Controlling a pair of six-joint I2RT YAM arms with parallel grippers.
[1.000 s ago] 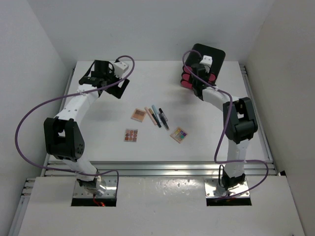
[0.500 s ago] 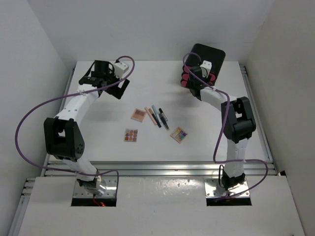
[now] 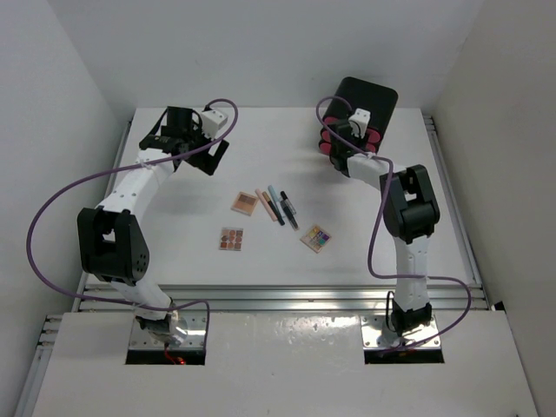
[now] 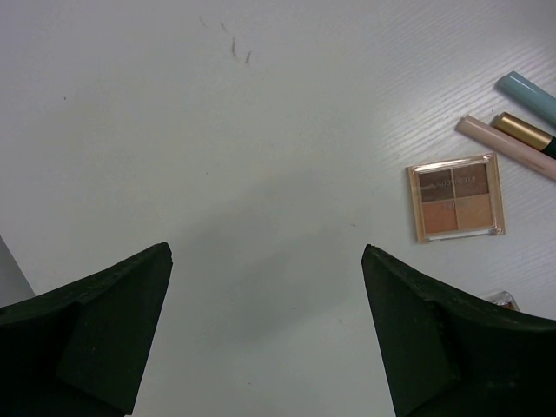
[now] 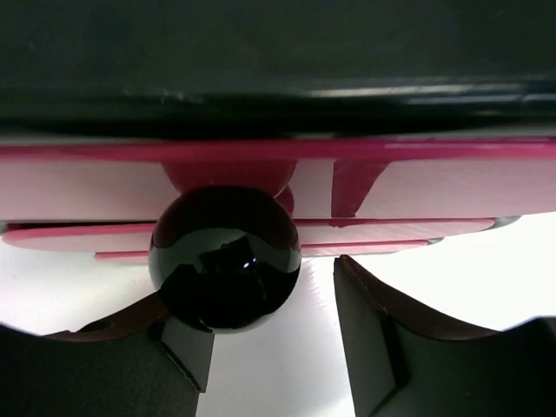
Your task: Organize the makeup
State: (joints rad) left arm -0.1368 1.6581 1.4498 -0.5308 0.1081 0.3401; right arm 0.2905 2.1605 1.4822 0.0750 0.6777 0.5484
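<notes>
**Overhead and wrist views, makeup laid out on the white table (image 3: 261, 139).** The makeup lies loose in the middle of the table, between the two arms.

- The brown palette (image 4: 454, 197) is square with a pale gold frame and holds four pans in brown and tan shades.
- The warm-toned palette (image 3: 231, 239) lies nearer the arm bases, apart from the brown one.
- The multicoloured palette (image 3: 316, 238) lies to the right and is turned on a diagonal.
- Several thin pencils lie side by side at a slant between the palettes, among them the beige pencil (image 3: 267, 205), the teal pencil (image 3: 275, 203) and the black pencil (image 3: 288, 209). They sit close together just right of the brown palette.

The left gripper (image 4: 265, 261) hovers over bare table at the far left, well apart from the makeup. Its jaws are spread wide with nothing between them.

The right gripper (image 5: 261, 295) is at the front of the black box (image 3: 369, 97) in the far right corner. Its fingers straddle the round, glossy black knob (image 5: 224, 258) of a pink drawer (image 5: 417, 187). A gap shows between the knob and one finger, so the jaws are parted, not clamped.
</notes>
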